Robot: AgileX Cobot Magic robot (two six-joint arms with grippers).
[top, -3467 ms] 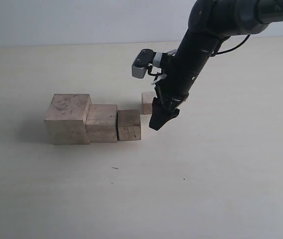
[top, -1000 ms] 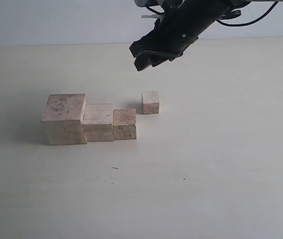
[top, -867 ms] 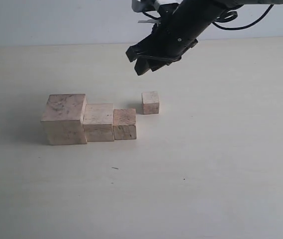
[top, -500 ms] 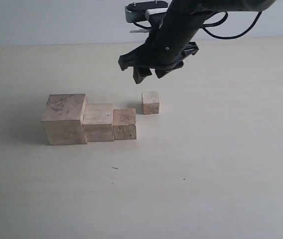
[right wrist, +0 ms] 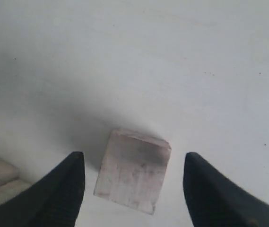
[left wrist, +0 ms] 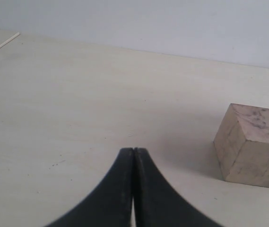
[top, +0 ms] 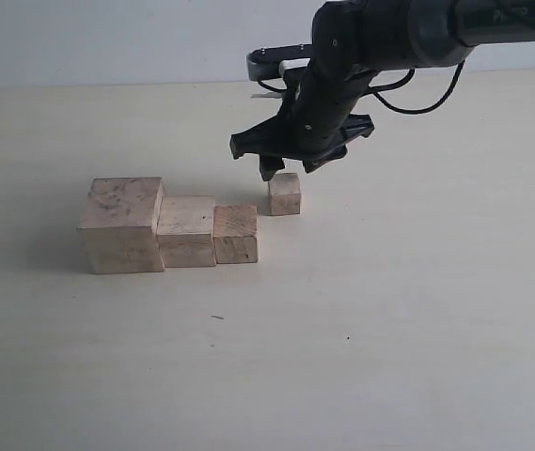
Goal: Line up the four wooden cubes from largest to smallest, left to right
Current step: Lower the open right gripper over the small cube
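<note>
Three pale wooden cubes stand in a touching row on the table: the largest cube (top: 122,224) on the left, the second cube (top: 187,230) beside it, then the third cube (top: 235,234). The smallest cube (top: 285,194) sits apart, behind and right of the row's end. My right gripper (top: 290,168) hangs open just above it; in the right wrist view the smallest cube (right wrist: 133,170) lies between the two fingertips (right wrist: 73,166) without touching them. My left gripper (left wrist: 134,150) is shut and empty, with the largest cube (left wrist: 250,144) off to one side.
The pale tabletop (top: 389,319) spreads wide to the front and right of the cubes. A white wall (top: 107,38) runs behind the table's far edge. The right arm (top: 389,38) reaches in from the upper right.
My right gripper has moved from beside the third cube to just over the smallest cube, jaws spread. The cubes have not moved in the last second.
</note>
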